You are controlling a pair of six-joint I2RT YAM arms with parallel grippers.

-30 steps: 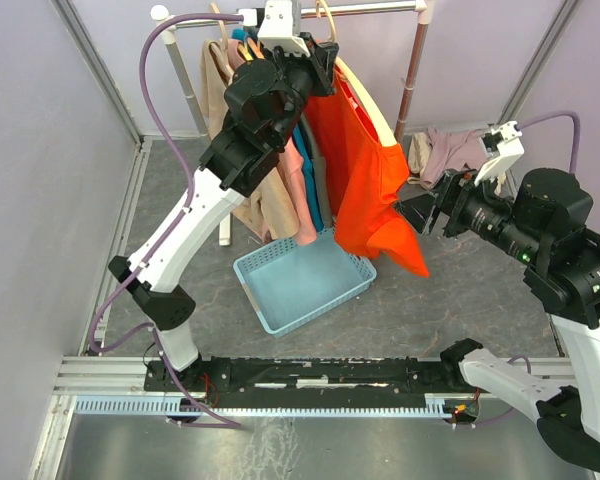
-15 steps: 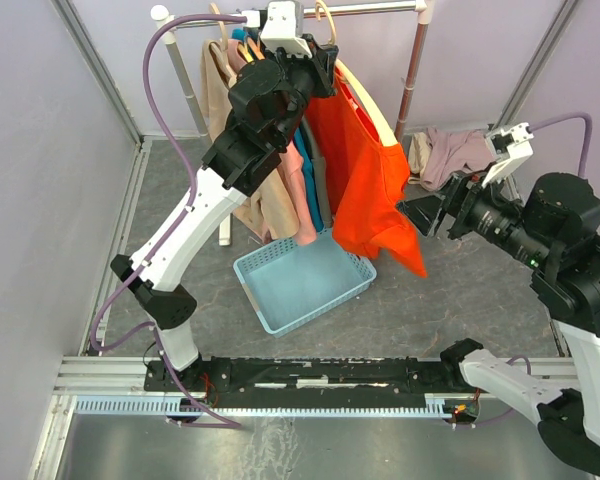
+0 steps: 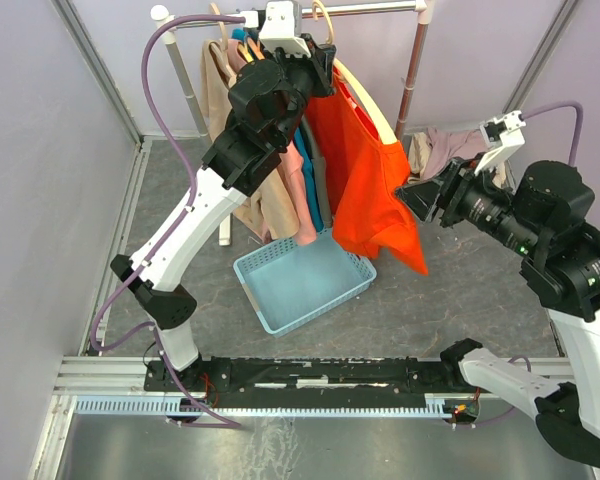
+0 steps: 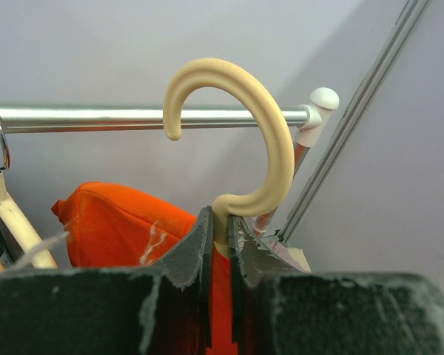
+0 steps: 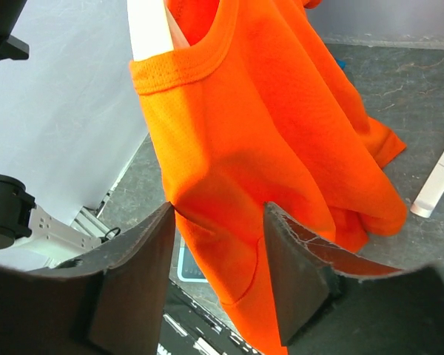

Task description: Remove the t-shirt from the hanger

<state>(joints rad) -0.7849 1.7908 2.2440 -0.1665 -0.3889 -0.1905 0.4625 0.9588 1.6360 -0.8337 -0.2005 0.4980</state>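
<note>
Orange t-shirt (image 5: 266, 133) hangs on the hanger (image 4: 281, 140), nothing freed yet; left gripper (image 4: 220, 244) jaws clamp the hanger's neck, right gripper (image 5: 220, 222) jaws stand apart around the shirt's fabric.

The orange t-shirt (image 3: 370, 190) hangs on a cream plastic hanger (image 3: 375, 108) at the far side of the scene, by the right end of the clothes rail (image 4: 96, 118). Its ribbed neckband (image 5: 181, 66) gapes around the hanger's shoulder. The cloth falls in loose folds, the lower hem trailing down to the right in a point. The hanger's thick round hook (image 4: 270, 140) stands upright at rail height; whether it rests on the rail cannot be told. Its neck is pinched between the jaws of the left gripper (image 4: 220, 222).
</note>
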